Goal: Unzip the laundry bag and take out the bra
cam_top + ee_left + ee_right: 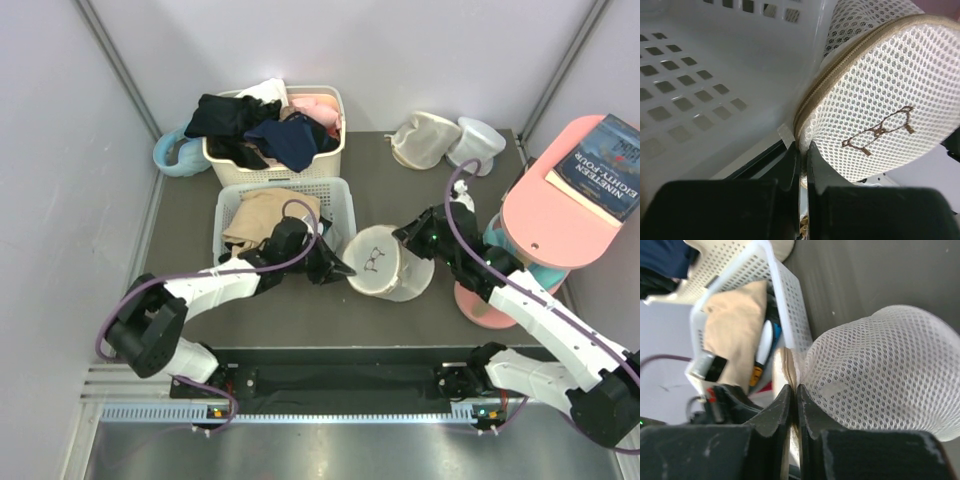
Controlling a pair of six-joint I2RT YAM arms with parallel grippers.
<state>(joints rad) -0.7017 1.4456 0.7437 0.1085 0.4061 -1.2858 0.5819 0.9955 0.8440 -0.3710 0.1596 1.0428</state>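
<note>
The laundry bag (388, 268) is a round cream mesh drum standing at a tilt on the bench (420, 200). Its flat face shows a small dark pictogram (374, 259), and a beige zip (820, 90) runs closed along the rim. The bag lies directly between the two pincers. The left pincer (802, 152) is squeezed together on the zipped rim, with the white basket (715, 75) just beside it. The right pincer (794, 390) is pinched tight on the mesh and seam at the opposite side.
</note>
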